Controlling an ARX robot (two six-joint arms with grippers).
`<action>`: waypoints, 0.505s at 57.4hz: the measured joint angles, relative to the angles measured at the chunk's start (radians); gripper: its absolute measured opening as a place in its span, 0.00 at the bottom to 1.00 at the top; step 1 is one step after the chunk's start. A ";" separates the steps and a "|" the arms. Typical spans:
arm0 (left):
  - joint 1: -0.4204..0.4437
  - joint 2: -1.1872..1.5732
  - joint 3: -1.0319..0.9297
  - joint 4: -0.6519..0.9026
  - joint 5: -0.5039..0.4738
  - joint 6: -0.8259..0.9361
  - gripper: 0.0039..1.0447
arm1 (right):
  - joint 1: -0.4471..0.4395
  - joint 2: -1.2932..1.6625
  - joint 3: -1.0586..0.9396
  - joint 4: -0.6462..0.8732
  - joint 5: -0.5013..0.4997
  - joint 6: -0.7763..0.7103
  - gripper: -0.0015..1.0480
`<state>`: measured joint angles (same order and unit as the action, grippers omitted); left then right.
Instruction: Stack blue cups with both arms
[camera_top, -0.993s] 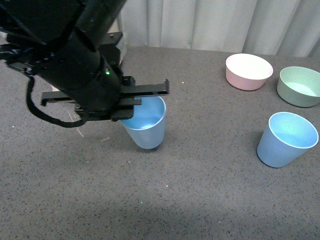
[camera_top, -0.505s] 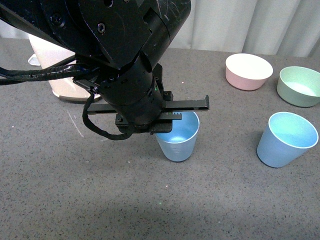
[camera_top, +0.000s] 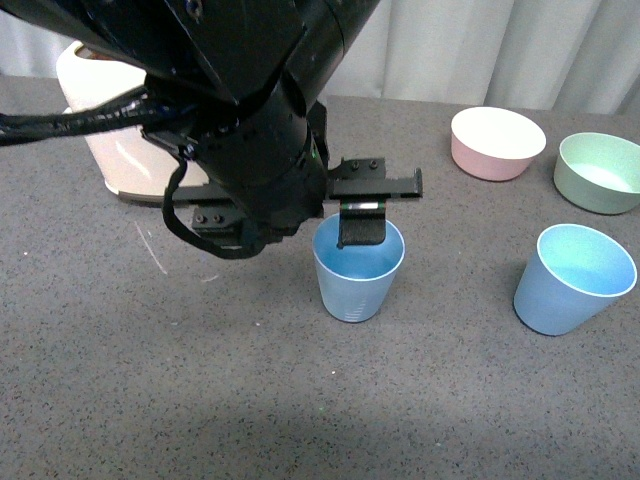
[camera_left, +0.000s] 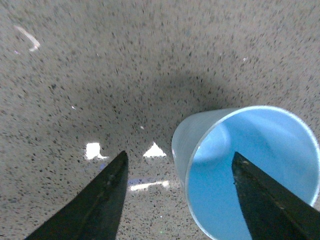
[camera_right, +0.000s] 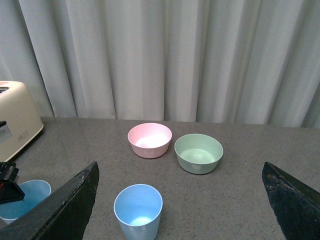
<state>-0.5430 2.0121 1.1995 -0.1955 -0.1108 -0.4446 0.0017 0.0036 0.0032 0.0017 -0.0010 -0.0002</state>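
Well, the step: from where I stand this looks like the release of the nearer blue cup; the stacking itself is not yet done.
Left jaws: spread wide and gripping nothing. One finger hangs inside the cup and the other outside, with the wall between them.
Right jaws: wide apart in the wrist view, nothing between them.
Where the cups are: both upright on the worktop, well apart. The second blue cup stands off to the right, near the green bowl and the pink bowl.
Doing it well: I'd keep the jaws open and lift them clear of that wall so the cup doesn't tip.
Materials: matte light-blue plastic, thin-walled, likely to flex if squeezed hard.
Shapes: tapered and handleless with a paler rim; the taper should let one drop into the other.
Worktop surface: grey, speckled, slightly glossy.
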 joint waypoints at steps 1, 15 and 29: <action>0.001 -0.007 -0.001 0.001 -0.002 0.001 0.65 | 0.000 0.000 0.000 0.000 0.000 0.000 0.91; 0.010 -0.098 -0.058 0.163 -0.124 0.075 0.91 | 0.000 0.000 0.000 0.000 0.000 0.000 0.91; 0.119 -0.251 -0.609 1.283 -0.301 0.390 0.51 | 0.000 0.000 0.000 0.000 0.001 0.000 0.91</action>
<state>-0.4244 1.7615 0.5907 1.0878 -0.4118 -0.0547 0.0017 0.0036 0.0032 0.0017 -0.0002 0.0002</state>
